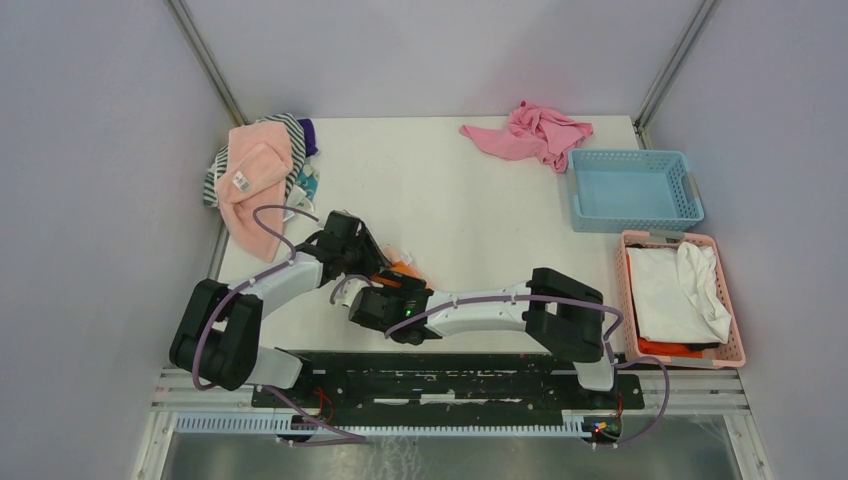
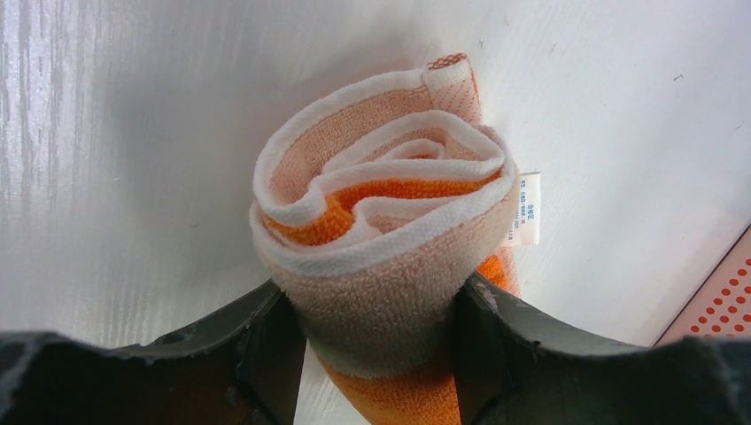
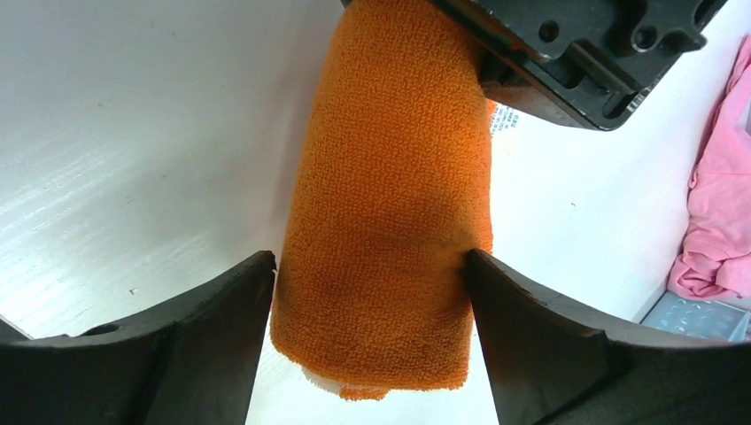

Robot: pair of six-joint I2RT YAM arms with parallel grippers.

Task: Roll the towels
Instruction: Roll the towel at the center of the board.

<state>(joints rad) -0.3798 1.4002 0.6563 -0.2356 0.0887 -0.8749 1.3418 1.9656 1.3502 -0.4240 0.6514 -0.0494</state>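
Left wrist: the orange towel (image 2: 381, 204) is clamped at both roll ends by left pincer (image 2: 381, 332) and right pincer (image 3: 367, 266); even, gentle pressure is advised.

I see the orange towel (image 3: 390, 195) as looped terry cloth, coarse and matt on its orange face. The back is softer and peach, with a white woven edge. Its label (image 2: 529, 209) is a thin, smooth printed tag. Both arms' jaws look like dark matt plastic, lightly scuffed. The counter (image 2: 133, 133) is white and smooth with a faint streaky sheen. The blue basket (image 1: 635, 190) is perforated plastic.
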